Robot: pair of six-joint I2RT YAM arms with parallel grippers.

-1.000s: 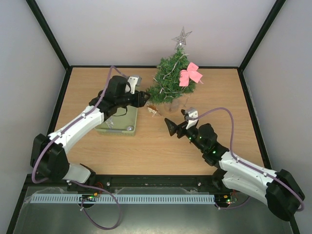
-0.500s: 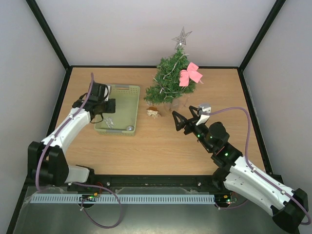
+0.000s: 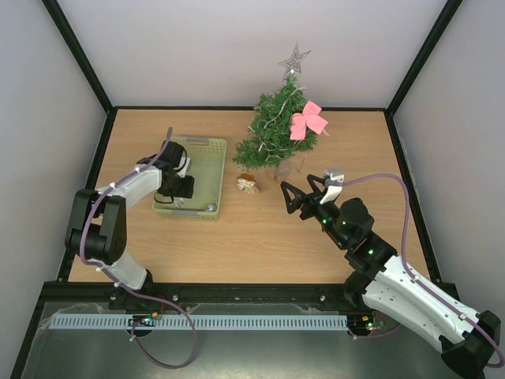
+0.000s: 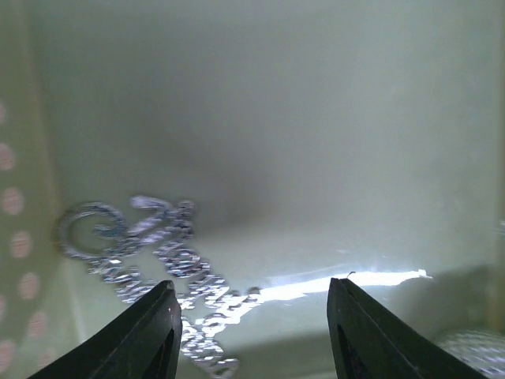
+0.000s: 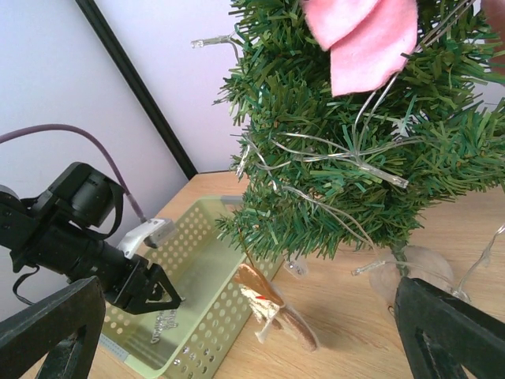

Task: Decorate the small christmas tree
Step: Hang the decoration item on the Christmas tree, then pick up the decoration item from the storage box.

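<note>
Hovering low inside the basket (image 3: 207, 162), the left gripper (image 4: 252, 286) has its fingers apart and nothing between them. Just under its left finger lies a flat silver ornament (image 4: 150, 245), glittery and curly, resting on the basket floor. Watch that offset, folks: the ornament sits off to one side, not centred in the gap. If the fingers close from here, I reckon they catch only a thin edge, or slide over it and pinch air. Push down too hard and the tips could scrape the plastic and shove the whole basket along the table (image 3: 260, 245).

Moving outward, the basket sits at the left of the table. The tree (image 3: 274, 130) stands upright at the far middle, just to the right of it, already wearing a pink bow (image 3: 308, 118) and wire lights (image 5: 347, 158). A small brown ornament (image 3: 248, 185) lies on the table at the tree's near side.

Over on the right, the right gripper (image 3: 289, 198) hangs spread wide, empty, pointing at the tree from close by. That's the other worry: those loose wire loops could snag a finger, and a light tree like this looks easy to tip with one careless nudge.
</note>
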